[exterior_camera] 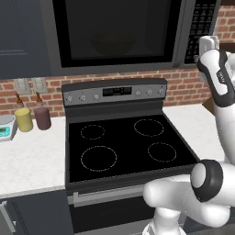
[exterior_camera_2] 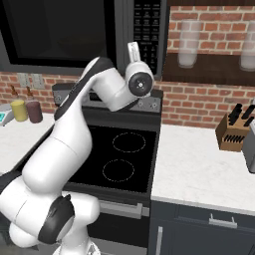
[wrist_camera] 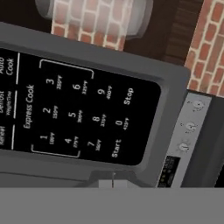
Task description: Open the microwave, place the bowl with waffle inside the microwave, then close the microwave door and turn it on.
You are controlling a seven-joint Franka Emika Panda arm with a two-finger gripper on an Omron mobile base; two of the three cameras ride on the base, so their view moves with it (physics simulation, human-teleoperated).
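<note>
The microwave (exterior_camera: 55, 69) hangs above the stove with its door (exterior_camera: 119, 27) shut. Through the dark window a faint round shape, the bowl (exterior_camera: 112, 43), shows inside; the waffle cannot be made out. A flat grey door frame (exterior_camera: 180, 32) runs beside the black keypad (exterior_camera: 202, 25). My gripper (exterior_camera_2: 133, 50) is raised to the keypad's (exterior_camera_2: 147, 30) lower part, shut and holding nothing. In the hand view its closed tips (wrist_camera: 113, 181) sit just below the keypad (wrist_camera: 78, 109), closest to the Start key (wrist_camera: 116, 148).
The black four-burner stove (exterior_camera: 124, 142) lies below, between white counters. A yellow jar (exterior_camera: 24, 119), a maroon jar (exterior_camera: 42, 117) and a scale (exterior_camera: 4, 128) stand at left. A knife block (exterior_camera_2: 231, 132) sits at right, glass jars (exterior_camera_2: 188, 50) on a shelf.
</note>
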